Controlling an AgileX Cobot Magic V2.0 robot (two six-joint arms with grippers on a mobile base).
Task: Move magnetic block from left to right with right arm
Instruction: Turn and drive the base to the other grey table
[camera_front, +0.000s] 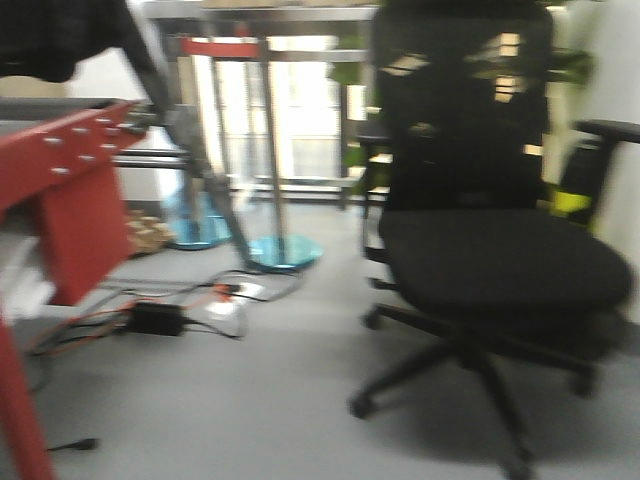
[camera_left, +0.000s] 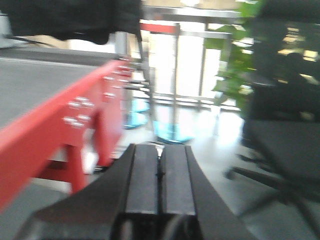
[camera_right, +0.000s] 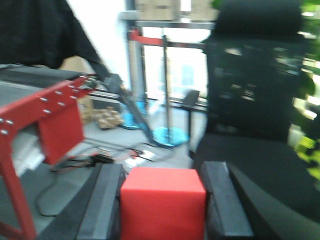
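The magnetic block (camera_right: 162, 205), a plain bright red cube, sits between the two black fingers of my right gripper (camera_right: 163, 169), which is shut on it, each finger against one side. The block is held in the air, with the grey floor and a chair behind it. My left gripper (camera_left: 160, 148) is shut, its pads pressed together with nothing between them, beside the red table frame (camera_left: 60, 125). Neither gripper shows in the front view. All views are blurred.
A black office chair (camera_front: 490, 250) stands close on the right. The red metal table frame (camera_front: 70, 190) with a grey top (camera_left: 35, 85) is on the left. Cables and a black power brick (camera_front: 160, 318) lie on the floor, with blue round stand bases (camera_front: 285, 252) behind.
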